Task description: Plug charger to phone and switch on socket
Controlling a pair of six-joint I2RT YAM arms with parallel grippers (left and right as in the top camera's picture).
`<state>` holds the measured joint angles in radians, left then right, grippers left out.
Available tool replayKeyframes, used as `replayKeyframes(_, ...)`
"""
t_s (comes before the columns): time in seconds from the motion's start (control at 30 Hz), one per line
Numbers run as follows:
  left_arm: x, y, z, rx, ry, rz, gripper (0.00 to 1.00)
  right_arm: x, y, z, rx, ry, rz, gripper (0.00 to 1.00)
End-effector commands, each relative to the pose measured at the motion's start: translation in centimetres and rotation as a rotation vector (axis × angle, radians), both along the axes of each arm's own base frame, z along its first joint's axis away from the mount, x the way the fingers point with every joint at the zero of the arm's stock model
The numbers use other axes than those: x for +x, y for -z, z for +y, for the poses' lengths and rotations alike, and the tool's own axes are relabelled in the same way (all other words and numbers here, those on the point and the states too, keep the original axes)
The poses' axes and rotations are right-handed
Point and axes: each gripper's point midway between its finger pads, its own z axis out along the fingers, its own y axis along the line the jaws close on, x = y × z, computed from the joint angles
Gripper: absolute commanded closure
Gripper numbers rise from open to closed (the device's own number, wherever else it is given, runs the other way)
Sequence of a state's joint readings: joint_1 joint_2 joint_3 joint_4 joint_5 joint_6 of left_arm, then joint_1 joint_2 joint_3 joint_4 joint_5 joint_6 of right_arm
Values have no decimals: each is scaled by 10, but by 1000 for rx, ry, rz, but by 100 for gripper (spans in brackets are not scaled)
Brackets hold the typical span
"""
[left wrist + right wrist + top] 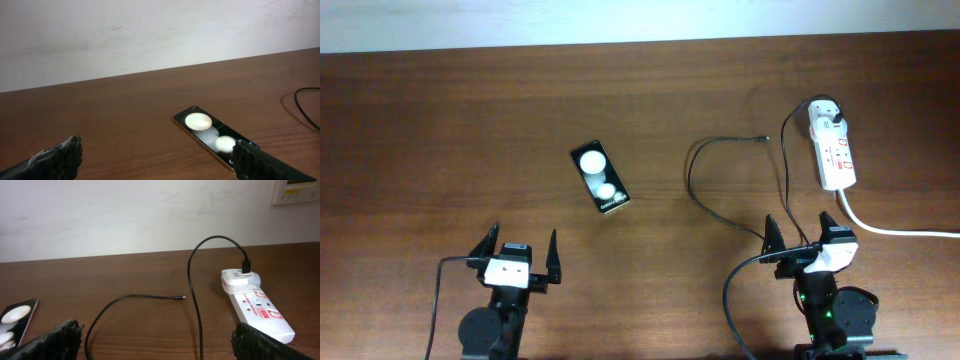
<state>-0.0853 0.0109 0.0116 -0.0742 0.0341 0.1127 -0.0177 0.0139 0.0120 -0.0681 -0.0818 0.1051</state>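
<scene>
The black phone [599,178] lies face up on the brown table, left of centre, with two round glare spots; it also shows in the left wrist view [216,140] and at the left edge of the right wrist view [15,322]. The thin black charger cable [720,205] loops across the table, its metal tip [765,139] lying free. Its white plug [825,112] sits in the far end of the white socket strip [836,155], also seen in the right wrist view [257,309]. My left gripper [516,255] is open near the front edge. My right gripper [803,236] is open and empty, with the cable between its fingers' line.
The strip's thick white cord [900,230] runs off to the right edge. A white wall backs the table's far edge [640,42]. A white wall panel [297,191] shows at the top right of the right wrist view.
</scene>
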Motion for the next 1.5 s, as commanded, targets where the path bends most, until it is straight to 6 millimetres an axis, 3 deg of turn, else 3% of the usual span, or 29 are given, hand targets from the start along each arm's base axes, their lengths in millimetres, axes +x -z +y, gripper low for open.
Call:
replayKeyframes(0.0,0,2,-2,16,9,2,1,0,2,1,2,-2,1,1)
replayKeyframes(1.23,0,-3,1,15,-6,-17,1,0,2,1,2,-2,2,1)
replayKeyframes(1.33,-1,-15,1,0,-7,-40,1,0,2,1,2,-2,2,1)
replayKeyframes(1.47,-11,-54,-1,-131,1,-26,1,0,2,1,2,-2,2,1)
